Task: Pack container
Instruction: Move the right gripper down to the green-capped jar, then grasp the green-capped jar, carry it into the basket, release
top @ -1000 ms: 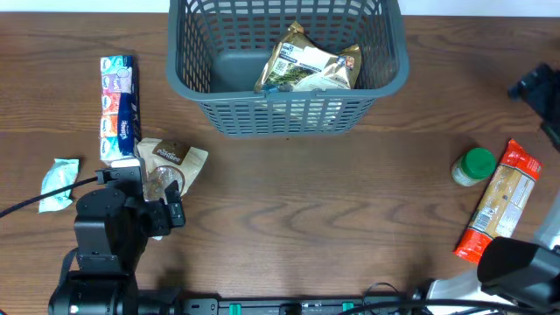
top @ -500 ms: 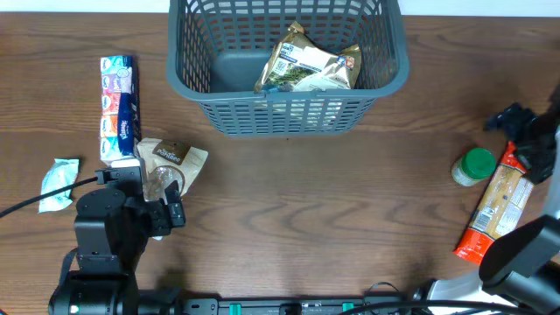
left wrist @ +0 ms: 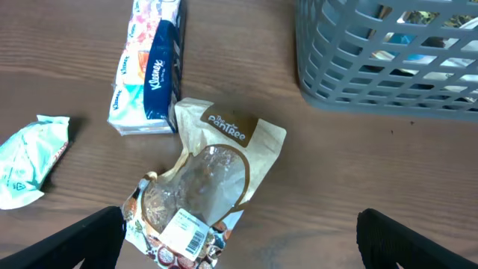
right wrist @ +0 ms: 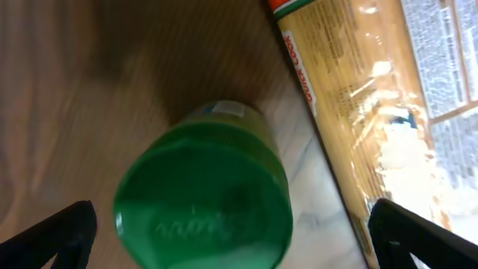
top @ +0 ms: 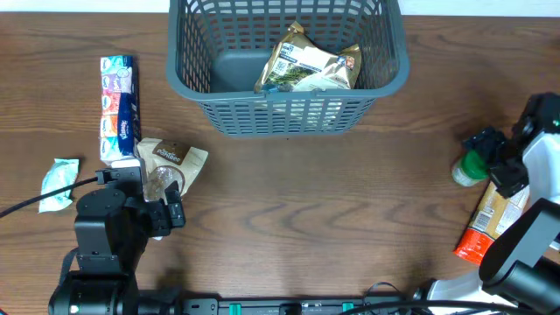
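The dark grey lattice container (top: 192, 83) stands at the back centre of the table, also in the left wrist view (left wrist: 358, 75), and holds a snack packet (top: 308, 63). My left gripper (left wrist: 235, 237) is open high above a beige clear-window pouch (top: 171, 163), which also shows in the left wrist view (left wrist: 209, 179). My right gripper (right wrist: 231, 233) is open directly over a green-lidded jar (right wrist: 203, 196), which is partly hidden under the arm in the overhead view (top: 470, 168). A long orange pasta packet (top: 490, 219) lies next to the jar (right wrist: 373, 112).
A tissue multipack (top: 119, 107) lies at the left, also in the left wrist view (left wrist: 146, 67). A small mint-green packet (top: 58, 184) lies near the left edge, also in the left wrist view (left wrist: 30, 158). A black cable trails by the left arm's wrist.
My right arm has come in from the far right and down over the green-lidded jar. The left arm and every packet are where they were.
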You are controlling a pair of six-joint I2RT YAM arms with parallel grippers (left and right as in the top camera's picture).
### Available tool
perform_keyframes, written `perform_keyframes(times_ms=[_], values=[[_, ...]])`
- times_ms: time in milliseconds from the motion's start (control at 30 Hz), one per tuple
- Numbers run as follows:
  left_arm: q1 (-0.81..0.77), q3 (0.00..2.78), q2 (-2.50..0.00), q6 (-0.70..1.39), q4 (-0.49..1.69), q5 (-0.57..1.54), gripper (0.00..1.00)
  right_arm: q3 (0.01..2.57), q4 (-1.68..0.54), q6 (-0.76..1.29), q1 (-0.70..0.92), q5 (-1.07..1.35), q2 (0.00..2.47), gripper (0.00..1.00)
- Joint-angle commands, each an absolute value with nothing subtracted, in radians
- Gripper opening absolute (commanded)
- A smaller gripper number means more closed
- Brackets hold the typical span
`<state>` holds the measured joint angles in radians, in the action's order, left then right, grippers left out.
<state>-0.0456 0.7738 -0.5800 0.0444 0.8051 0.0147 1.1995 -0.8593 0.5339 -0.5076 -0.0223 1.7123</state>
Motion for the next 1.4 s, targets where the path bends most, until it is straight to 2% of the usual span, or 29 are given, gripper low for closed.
perform_keyframes(times_ms=[0,367,500,600,967,1067,1133,1200,1267,1367], values=[[-0.039,0.791,-0.580,0.027,0.807,-0.001,0.98,1.155,-0.823,0.545,-0.509,-0.027,1.713,0.99],[-0.039,0.791,-0.580,0.028,0.807,-0.001,0.98,1.044,-0.638,0.533,-0.509,-0.026,1.722,0.97],[-0.039,0.791,-0.580,0.028,0.807,-0.001,0.98,1.035,-0.599,0.517,-0.509,-0.025,1.725,0.91],[-0.039,0.791,-0.580,0.028,0.807,-0.001,0.98,1.035,-0.585,0.515,-0.509,-0.025,1.732,0.80],[-0.039,0.791,-0.580,0.028,0.807,-0.001,0.99,1.035,-0.573,0.499,-0.509,-0.021,1.810,0.65],[-0.039,0.791,-0.580,0.028,0.807,-0.001,0.99,1.035,-0.571,0.499,-0.509,-0.018,1.831,0.54],[-0.039,0.791,-0.580,0.028,0.807,-0.001,0.98,1.035,-0.571,0.499,-0.509,-0.019,1.833,0.43],[-0.039,0.791,-0.580,0.028,0.807,-0.001,0.98,1.035,-0.567,0.499,-0.509,-0.019,1.833,0.20],[-0.039,0.791,-0.580,0.028,0.807,-0.001,0.98,1.035,-0.565,0.500,-0.509,-0.018,1.833,0.01],[-0.039,0.791,-0.580,0.028,0.807,-0.001,0.98,1.040,-0.568,0.500,-0.504,-0.018,1.831,0.01]])
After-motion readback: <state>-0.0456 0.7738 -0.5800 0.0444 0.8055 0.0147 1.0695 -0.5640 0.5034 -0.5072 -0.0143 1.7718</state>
